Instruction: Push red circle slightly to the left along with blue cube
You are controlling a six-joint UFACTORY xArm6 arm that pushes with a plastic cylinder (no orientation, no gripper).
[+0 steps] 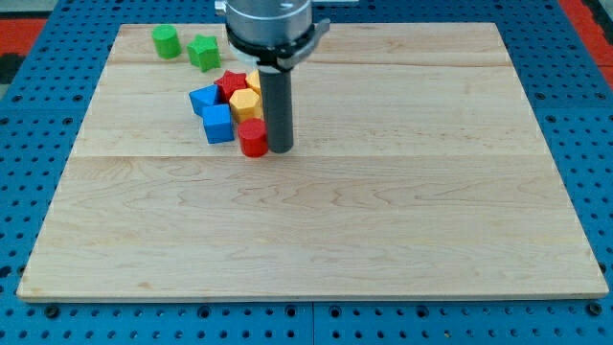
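1. I carry no pincer, only a dark rod; my tip (280, 149) rests on the worktop (383, 220), touching the red circle's (253, 138) right side.
2. The red circle sits toward the worktop's top edge, left of its middle, with the blue cube (218, 124) just beside it on the left.
3. Behind them cluster another blue block (204, 98), a red star (232, 83) and a yellow hexagon (245, 103).
4. Two green blocks (166, 40) (203, 52) lie near the top-left corner.
5. The worktop is pale planked wood on a blue perforated base (29, 144).
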